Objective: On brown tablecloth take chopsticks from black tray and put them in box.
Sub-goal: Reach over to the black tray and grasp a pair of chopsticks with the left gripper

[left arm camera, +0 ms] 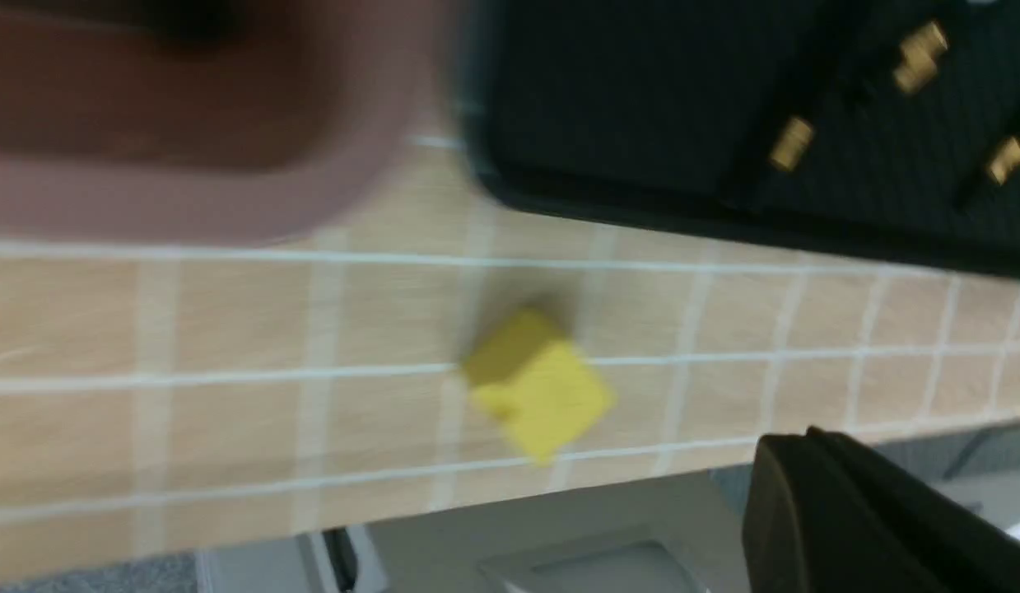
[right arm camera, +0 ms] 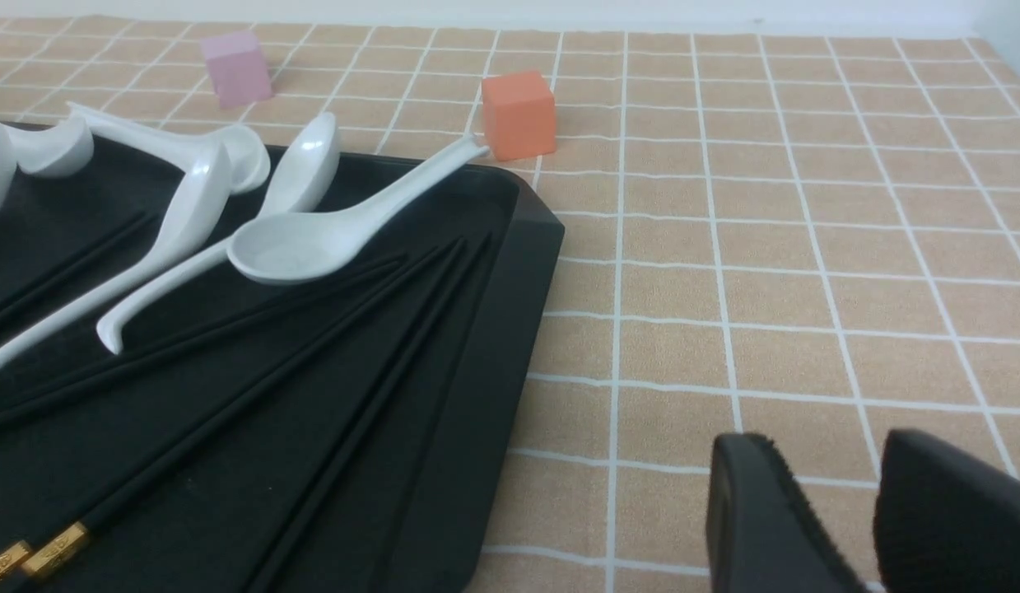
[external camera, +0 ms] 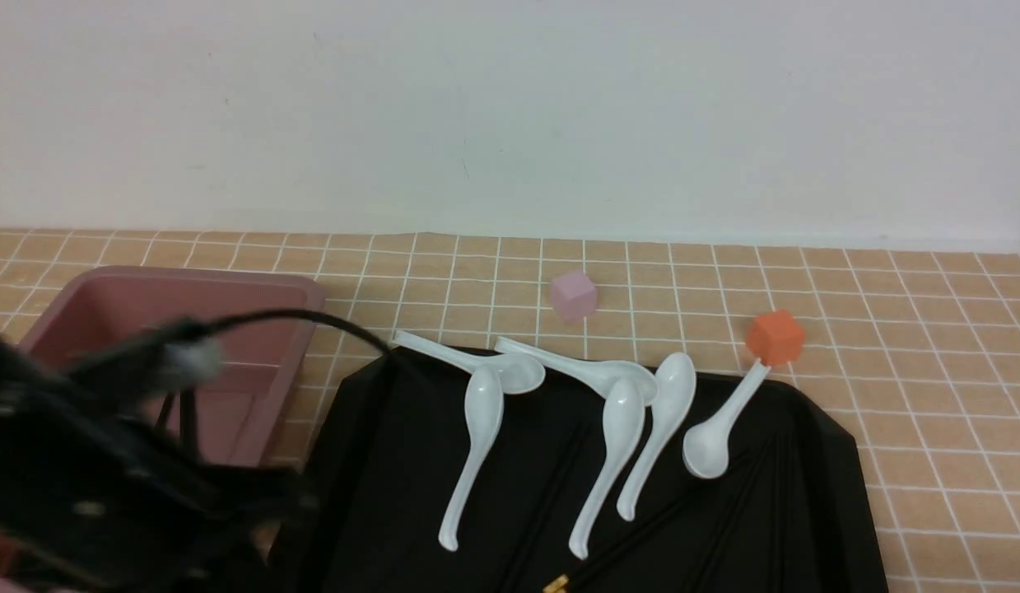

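1. Your chopsticks (right arm camera: pixel 312 356) lie in the black tray (right arm camera: pixel 510 313), just beside the box (external camera: pixel 254 288) on the brown tablecloth (right arm camera: pixel 765 247).
2. Your right gripper (right arm camera: pixel 826 453) hangs slightly parted, seemingly empty.
3. Left gripper (left arm camera: pixel 822 494) blurred: I cannot tell its state.

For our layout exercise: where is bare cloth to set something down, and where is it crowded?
Free: brown tablecloth right of the black tray, nearer than the orange cube. Crowded: the tray, full of spoons and chopsticks.
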### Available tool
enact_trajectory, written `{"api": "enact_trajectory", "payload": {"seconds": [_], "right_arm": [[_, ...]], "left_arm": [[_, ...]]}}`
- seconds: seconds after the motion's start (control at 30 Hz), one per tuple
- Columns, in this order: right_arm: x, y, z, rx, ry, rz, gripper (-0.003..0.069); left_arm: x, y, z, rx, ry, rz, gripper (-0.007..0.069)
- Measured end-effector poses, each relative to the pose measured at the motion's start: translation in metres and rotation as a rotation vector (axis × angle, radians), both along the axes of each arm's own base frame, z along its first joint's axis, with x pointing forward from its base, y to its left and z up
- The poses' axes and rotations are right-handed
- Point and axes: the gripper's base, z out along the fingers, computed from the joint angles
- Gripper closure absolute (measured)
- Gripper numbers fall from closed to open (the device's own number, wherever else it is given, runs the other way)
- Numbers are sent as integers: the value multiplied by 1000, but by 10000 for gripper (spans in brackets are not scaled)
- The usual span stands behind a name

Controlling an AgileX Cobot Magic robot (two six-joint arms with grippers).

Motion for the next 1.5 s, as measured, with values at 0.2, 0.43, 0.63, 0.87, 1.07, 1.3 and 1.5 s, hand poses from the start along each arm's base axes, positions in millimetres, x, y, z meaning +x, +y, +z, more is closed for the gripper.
{"api": "enact_trajectory", "payload": {"seconds": [0.2,0.43,0.63,0.87,1.07,1.3,1.5], "right_arm": [[0,0,0,0,0,0,419],[0,0,0,0,0,0,419],[0,0,0,0,0,0,419],[0,0,0,0,0,0,419],[0,0,0,0,0,0,419],[0,0,0,0,0,0,419],[0,0,0,0,0,0,419]], "left_arm": [[0,-60,-33,50,-4,-126,613],[19,-96,-55,158,4,-162,418],[44,-116,-60,216,14,-184,274],[59,-123,-98,333,50,-260,250],[63,-126,-107,333,29,-300,249],[68,-130,-103,311,-15,-314,249],[71,-131,-114,334,-8,-342,249]]}}
